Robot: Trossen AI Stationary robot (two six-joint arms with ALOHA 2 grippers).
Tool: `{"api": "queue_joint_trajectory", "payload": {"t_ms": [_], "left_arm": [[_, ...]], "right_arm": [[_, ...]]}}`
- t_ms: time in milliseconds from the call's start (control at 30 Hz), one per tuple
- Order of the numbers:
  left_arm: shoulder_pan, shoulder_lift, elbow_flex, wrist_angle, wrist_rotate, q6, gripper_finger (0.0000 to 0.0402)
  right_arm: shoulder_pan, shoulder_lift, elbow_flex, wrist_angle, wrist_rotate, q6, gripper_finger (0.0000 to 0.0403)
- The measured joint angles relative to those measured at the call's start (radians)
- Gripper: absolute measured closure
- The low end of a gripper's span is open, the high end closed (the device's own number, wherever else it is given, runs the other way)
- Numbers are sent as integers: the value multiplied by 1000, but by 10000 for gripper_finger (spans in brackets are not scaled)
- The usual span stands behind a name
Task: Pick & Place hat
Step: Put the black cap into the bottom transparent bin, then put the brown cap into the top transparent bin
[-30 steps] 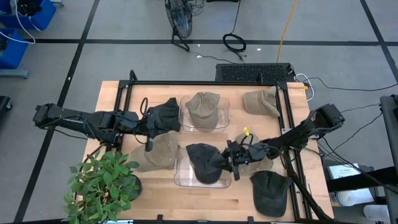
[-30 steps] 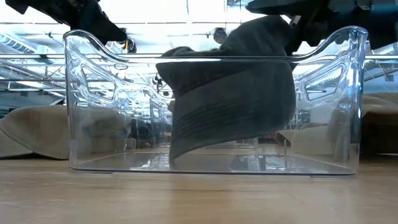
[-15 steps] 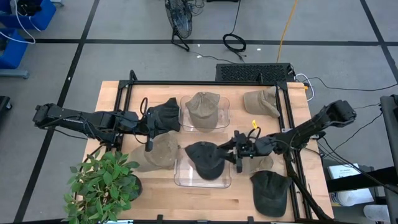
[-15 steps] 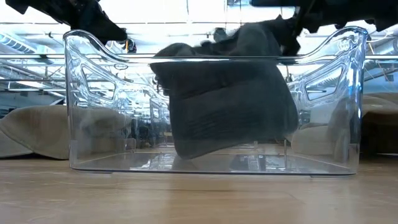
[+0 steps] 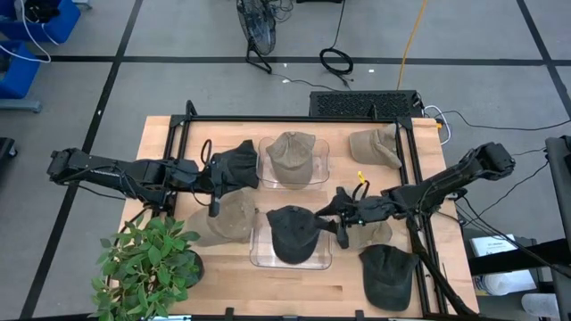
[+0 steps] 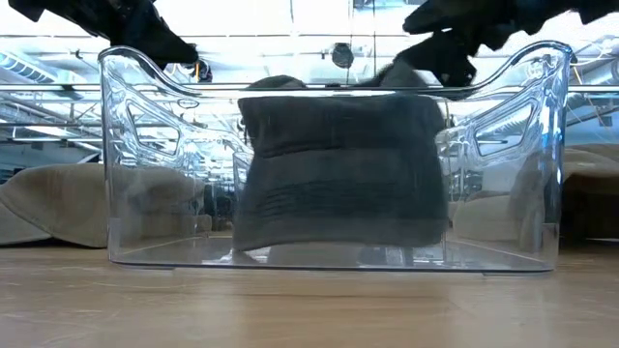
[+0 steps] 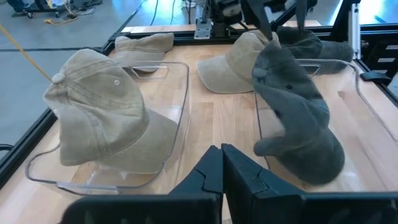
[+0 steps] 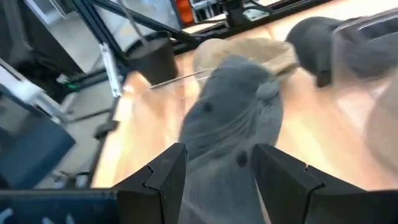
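Dropped lower since a second ago, the dark hat (image 6: 340,169) now sits on the floor of the near bin (image 5: 260,254), where before it hung tilted from the right tool (image 5: 343,218). That tool has drawn back to the bin's right edge, fingers part open and still at the hat's raised edge. Risk from here: a finger could snag the brim on retreat and drag the hat back out. Farther off, the left tool (image 5: 217,181), fingers together, waits by another dark cap. Tan caps lie on the wooden desk (image 5: 161,134), a plant (image 5: 147,263) at its corner; grey floor and cables beyond.
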Motion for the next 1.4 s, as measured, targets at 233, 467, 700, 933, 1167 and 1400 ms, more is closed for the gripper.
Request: {"api": "queue_joint_trajectory", "payload": {"t_ms": [233, 467, 700, 933, 1167, 1400], "left_arm": [[0, 0, 0, 1, -14, 0, 374], [0, 0, 0, 9, -16, -23, 394], [-2, 0, 6, -2, -41, -51, 377], [-44, 77, 163, -172, -158, -55, 360], [-61, 221, 356, -404, -234, -100, 360], [-61, 325, 448, -443, -236, -143, 359]], "right_arm": [[-21, -31, 125, -271, 0, -42, 234], [-25, -60, 276, -676, 34, 57, 240], [-26, -66, 373, -1114, 74, 331, 294], [2, -107, 357, -1318, 74, 455, 378], [30, -226, 234, -1285, 74, 482, 391], [30, -380, 105, -1248, 72, 500, 401]]}}
